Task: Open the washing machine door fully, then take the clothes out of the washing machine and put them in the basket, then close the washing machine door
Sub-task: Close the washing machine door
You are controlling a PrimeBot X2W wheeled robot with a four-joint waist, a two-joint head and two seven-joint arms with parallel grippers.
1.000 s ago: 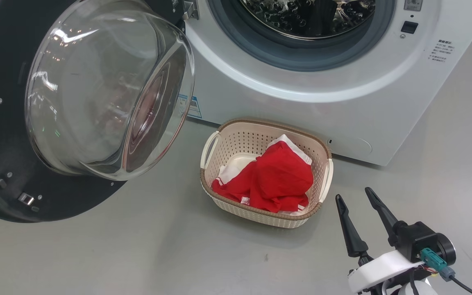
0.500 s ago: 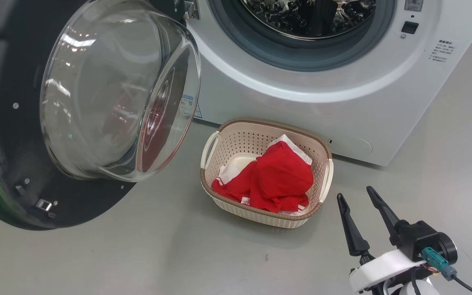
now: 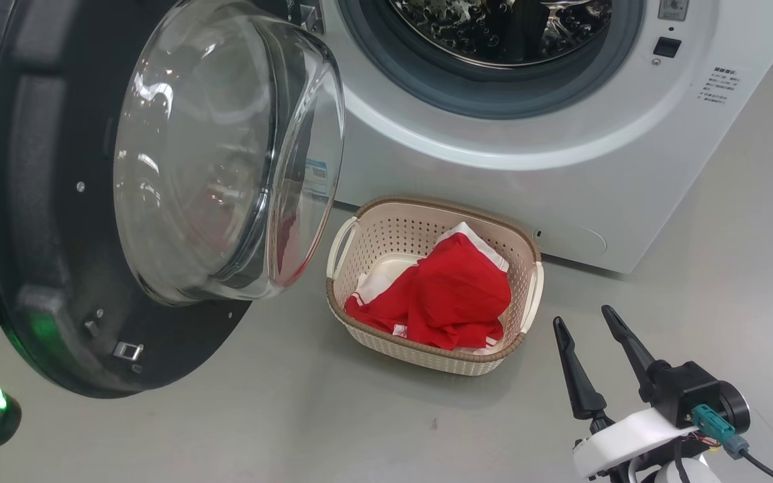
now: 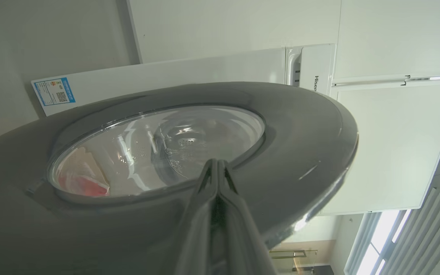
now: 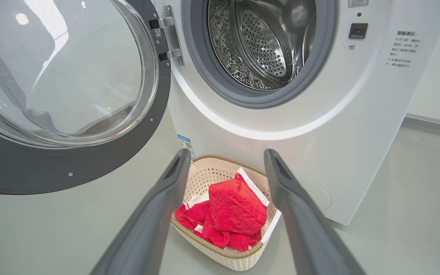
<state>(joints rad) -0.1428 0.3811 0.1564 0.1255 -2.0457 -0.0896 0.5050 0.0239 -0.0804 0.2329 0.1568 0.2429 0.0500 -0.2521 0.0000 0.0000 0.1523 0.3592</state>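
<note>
One step looks left: clothes [image 3: 453,295] lie in the basket [image 3: 440,203], and the door [image 3: 37,201] stands open at its 10 o'clock. Your left hand [image 4: 217,168], pressed together, sits at the door's outer face, so it is the nearer one; push toward 2 o'clock. Your right hand [image 3: 581,316], spread, hangs at 4 o'clock.

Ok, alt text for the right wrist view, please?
Red clothes lie in a cream basket on the floor before the white washing machine, whose drum shows no clothes. The washing machine door stands open at the view's left; the right gripper hangs open in front, empty.
</note>
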